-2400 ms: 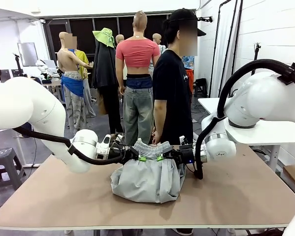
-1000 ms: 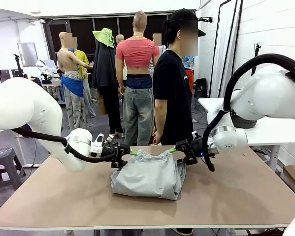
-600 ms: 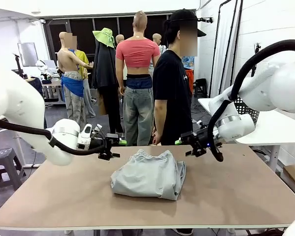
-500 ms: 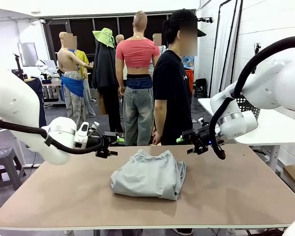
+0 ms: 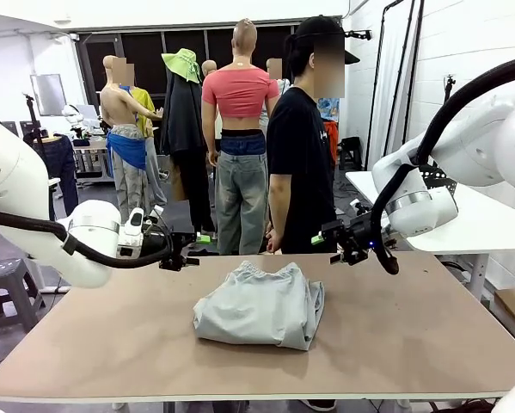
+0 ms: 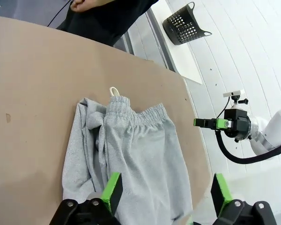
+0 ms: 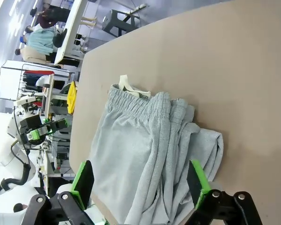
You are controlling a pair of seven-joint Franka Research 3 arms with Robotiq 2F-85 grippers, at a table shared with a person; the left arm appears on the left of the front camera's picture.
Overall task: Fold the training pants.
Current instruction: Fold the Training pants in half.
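Having let go of the waistband, I had drawn both arms back and apart. The training pants (image 5: 259, 305) lay folded in a compact bundle at the middle of the table (image 5: 429, 344), waistband toward the person (image 5: 301, 146). My left gripper (image 5: 191, 249) and right gripper (image 5: 328, 236) hovered above the far edge, jaws spread wide, holding nothing. I judged the fold essentially done.

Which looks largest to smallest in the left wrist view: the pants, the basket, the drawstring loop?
1. Pants, by far.
2. Basket, though it sits farther from the camera, so its true size is unsure.
3. Drawstring loop, tiny at the waistband.
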